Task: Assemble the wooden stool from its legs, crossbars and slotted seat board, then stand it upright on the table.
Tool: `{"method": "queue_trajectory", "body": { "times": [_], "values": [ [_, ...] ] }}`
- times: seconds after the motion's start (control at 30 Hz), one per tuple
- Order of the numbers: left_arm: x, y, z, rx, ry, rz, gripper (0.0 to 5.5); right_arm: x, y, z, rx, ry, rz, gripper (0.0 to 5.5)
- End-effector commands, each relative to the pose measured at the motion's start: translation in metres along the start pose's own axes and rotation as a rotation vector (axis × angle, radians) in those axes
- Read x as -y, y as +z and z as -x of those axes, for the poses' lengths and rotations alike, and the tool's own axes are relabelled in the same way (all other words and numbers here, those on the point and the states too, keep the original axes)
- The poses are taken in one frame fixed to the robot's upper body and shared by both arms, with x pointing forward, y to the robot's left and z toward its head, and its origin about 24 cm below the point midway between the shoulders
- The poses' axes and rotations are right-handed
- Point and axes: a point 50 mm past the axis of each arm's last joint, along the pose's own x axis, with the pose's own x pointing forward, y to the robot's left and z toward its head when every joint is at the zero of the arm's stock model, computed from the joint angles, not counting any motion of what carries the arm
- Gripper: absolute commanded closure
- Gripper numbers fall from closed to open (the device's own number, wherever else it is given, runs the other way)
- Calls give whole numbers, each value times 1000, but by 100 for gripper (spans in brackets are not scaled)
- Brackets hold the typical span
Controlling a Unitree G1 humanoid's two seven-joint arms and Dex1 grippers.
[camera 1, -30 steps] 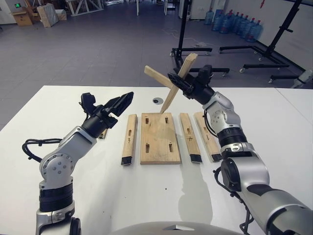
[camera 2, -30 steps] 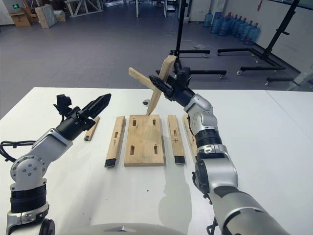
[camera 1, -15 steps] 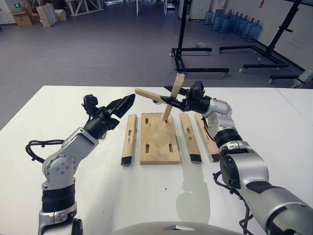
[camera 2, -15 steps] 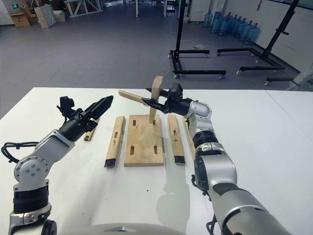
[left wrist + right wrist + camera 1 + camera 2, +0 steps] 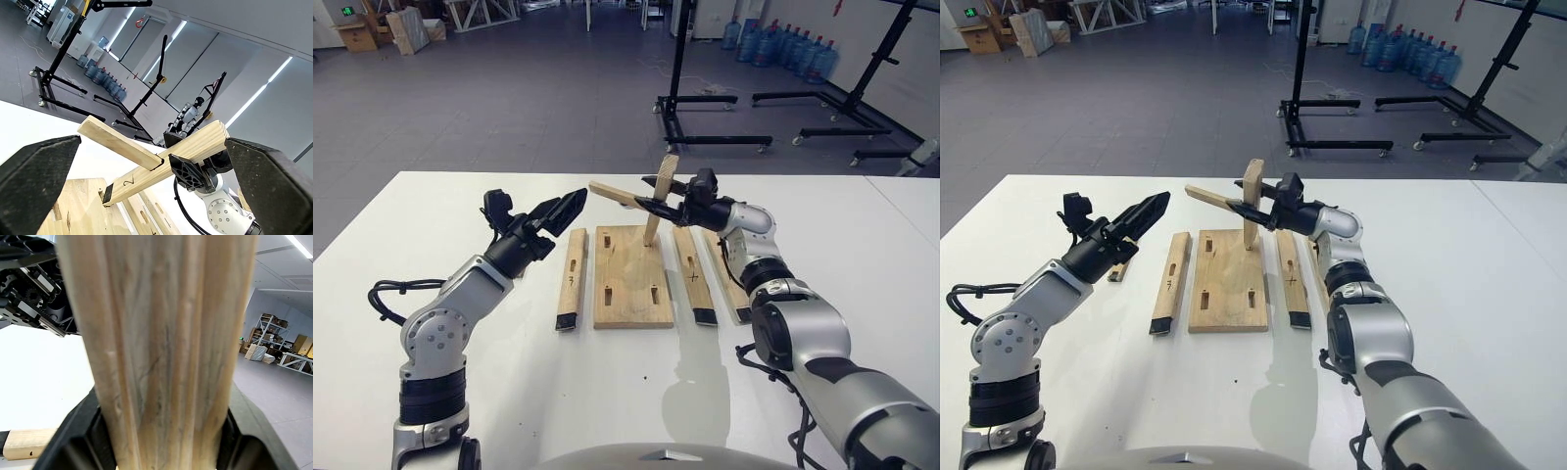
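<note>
Our right end effector (image 5: 653,194) pinches a square-edged wooden leg (image 5: 667,168) with a crossbar (image 5: 612,193), its foot at the flat slotted seat board (image 5: 631,284). Our left end effector (image 5: 570,203) hangs spread above the white tabletop (image 5: 558,372).

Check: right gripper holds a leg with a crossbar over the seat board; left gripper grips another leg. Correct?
No. The left gripper is open and empty, as the left wrist view shows. The right gripper does hold the leg with a crossbar over the seat board.
</note>
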Motion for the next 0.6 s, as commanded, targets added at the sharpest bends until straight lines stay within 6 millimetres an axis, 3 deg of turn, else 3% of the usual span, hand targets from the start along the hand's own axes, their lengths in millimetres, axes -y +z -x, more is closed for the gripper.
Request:
{"method": "queue_trajectory", "body": {
  "times": [0.03,0.6],
  "values": [
    [1,-3,1,-13,-2,-5,10,6,11,-6,15,11,22,345],
    [1,-5,-1,-22,-8,-5,10,10,16,-5,40,-14,32,345]
  ]
}}
